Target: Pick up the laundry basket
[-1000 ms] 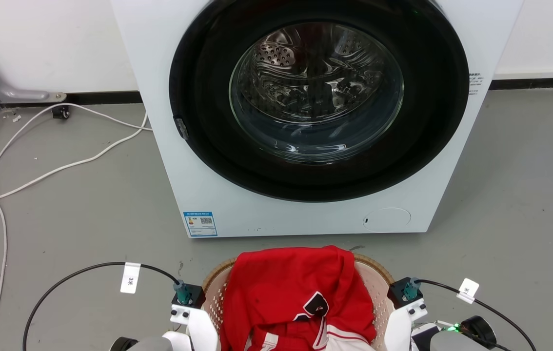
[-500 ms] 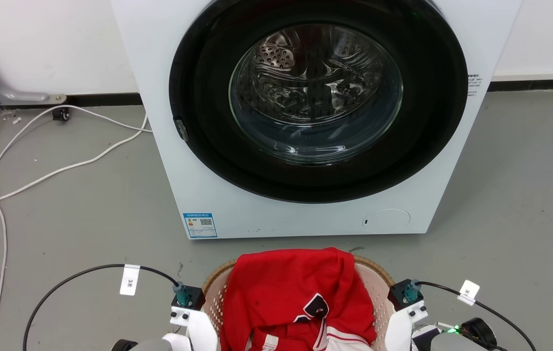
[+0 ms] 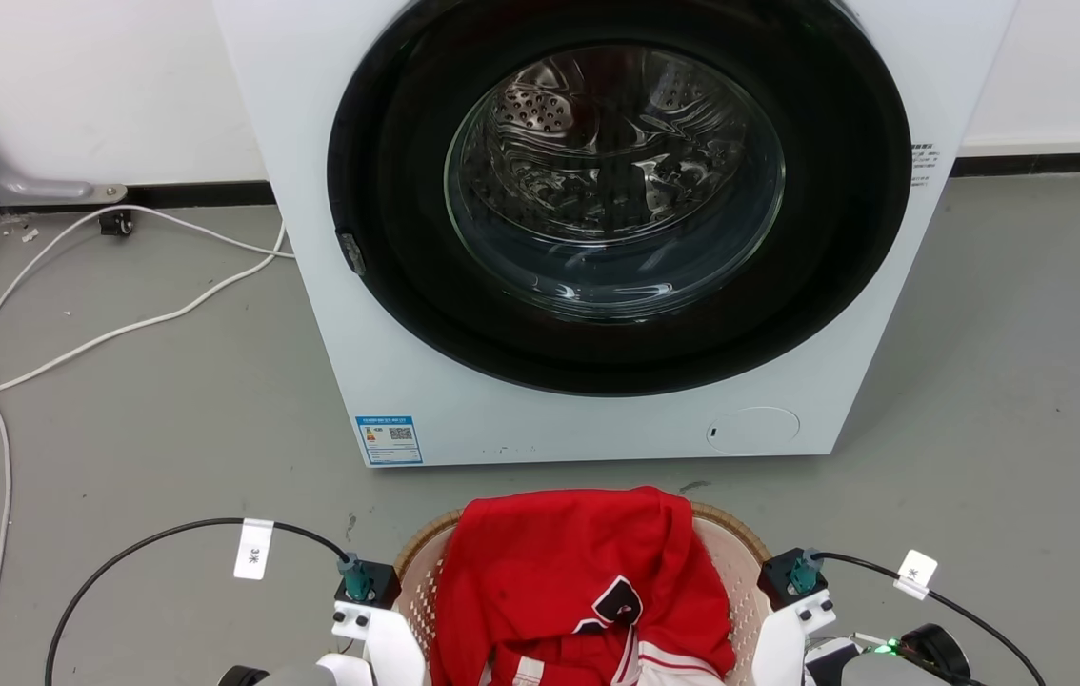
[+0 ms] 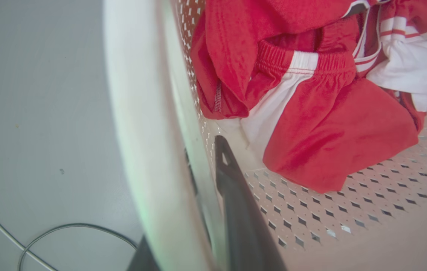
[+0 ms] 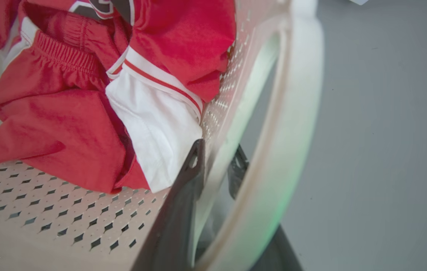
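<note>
Pinching the basket at both side walls. With the left gripper: closed on the perforated wall, with one finger inside and the other outside. With the right gripper: same grip, outer finger between wall and white handle. Filled with red clothes. Placed just before the washer, over the grey floor. Cannot tell whether lifted or resting.

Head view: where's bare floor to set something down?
Free: floor right of the washer, back to the wall. Smaller patch left, between washer and white cords. Crowded: narrow strip between washer and basket; black cables flank it.
</note>
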Robot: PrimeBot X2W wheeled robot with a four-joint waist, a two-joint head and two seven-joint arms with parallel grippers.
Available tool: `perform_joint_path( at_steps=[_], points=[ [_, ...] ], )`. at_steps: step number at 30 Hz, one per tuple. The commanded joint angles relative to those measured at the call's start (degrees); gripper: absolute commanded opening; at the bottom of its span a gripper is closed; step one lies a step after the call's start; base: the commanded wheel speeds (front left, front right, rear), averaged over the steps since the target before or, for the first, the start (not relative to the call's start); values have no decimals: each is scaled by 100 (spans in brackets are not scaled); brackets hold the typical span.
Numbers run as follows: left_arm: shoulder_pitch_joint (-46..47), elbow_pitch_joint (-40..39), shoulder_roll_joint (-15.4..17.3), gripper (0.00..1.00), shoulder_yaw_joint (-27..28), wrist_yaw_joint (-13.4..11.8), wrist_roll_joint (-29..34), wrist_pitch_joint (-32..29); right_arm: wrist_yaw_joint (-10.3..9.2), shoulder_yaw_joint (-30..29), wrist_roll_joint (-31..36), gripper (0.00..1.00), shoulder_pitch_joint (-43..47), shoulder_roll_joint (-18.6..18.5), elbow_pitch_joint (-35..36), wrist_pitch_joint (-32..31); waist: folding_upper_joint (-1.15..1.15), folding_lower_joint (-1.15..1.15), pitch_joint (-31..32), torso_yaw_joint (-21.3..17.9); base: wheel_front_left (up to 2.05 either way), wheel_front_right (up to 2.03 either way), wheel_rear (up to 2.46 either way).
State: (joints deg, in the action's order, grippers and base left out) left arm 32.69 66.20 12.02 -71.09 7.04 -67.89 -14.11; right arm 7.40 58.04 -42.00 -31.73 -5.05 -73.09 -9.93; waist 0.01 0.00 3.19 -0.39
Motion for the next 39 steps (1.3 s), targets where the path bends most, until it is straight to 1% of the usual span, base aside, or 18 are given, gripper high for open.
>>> perform_joint_path(
  at_steps=[1, 39],
  points=[
    [86, -25, -12, 0, -27, 73, -22, 22, 16, 44, -24, 0, -110, -14, 4, 45, -1, 0, -1, 0, 0, 0, 0],
    [51, -38, 20, 0, -184, 72, -245, 28, 15, 498, -477, 0, -171, -36, -55, 95, -1, 0, -33, -61, 0, 0, 0]
  ],
)
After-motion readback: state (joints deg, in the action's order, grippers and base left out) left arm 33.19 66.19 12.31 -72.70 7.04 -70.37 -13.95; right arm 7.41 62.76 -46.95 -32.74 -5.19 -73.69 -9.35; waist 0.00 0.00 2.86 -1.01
